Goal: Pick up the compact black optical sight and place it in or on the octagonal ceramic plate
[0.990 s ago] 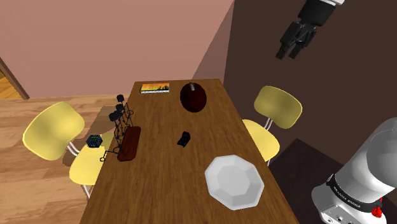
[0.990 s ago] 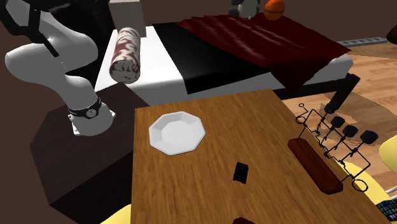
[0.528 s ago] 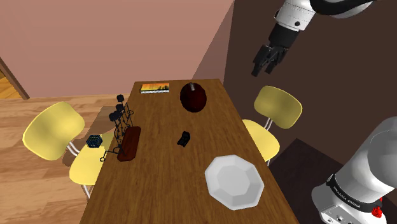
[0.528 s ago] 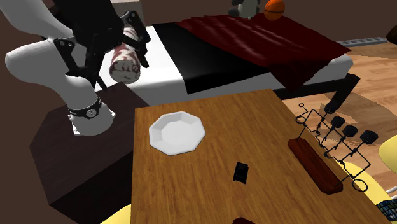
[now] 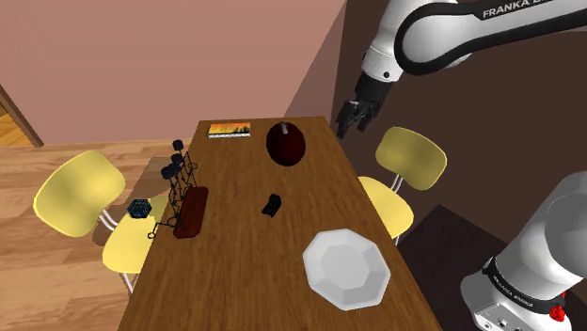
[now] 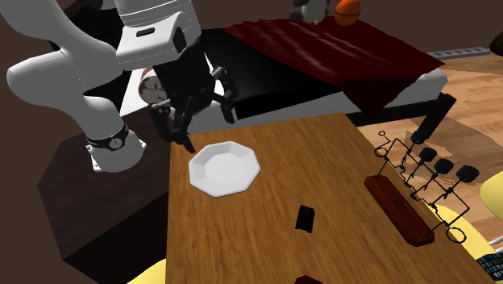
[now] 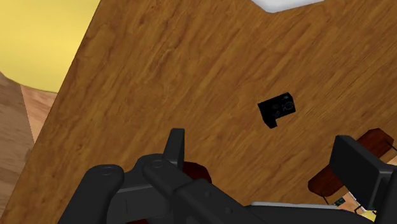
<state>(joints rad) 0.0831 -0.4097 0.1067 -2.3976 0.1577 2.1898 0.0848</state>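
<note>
While the arm is swung in from the upper right of the shoulder view, the gripper (image 5: 350, 120) is brought lower and nearer the table (image 5: 240, 273) than it was half a second ago, and it is now seen above the far corner, near the dark red round object (image 5: 287, 143) and a yellow chair (image 5: 411, 160). The compact black optical sight (image 5: 272, 205) is left unmoved near the middle of the tabletop, well apart from the gripper, and the white octagonal plate (image 5: 346, 268) lies empty closer to the stand. In the second exterior view, the gripper (image 6: 209, 133), which a second ago was at the upper left edge of the view, is found hovering over the table edge just beside the plate (image 6: 226, 168), with its fingers spread and nothing between them; the sight (image 6: 305, 218) rests further along the wood, short of the wire rack on its wooden base (image 6: 411, 198). In the wrist view, the fingers (image 7: 176, 146) are shown wide apart and the sight (image 7: 277, 109) is framed ahead of them, untouched. The approach is judged to be under way only: further travel and descent are needed before any grasp can be made.
</note>
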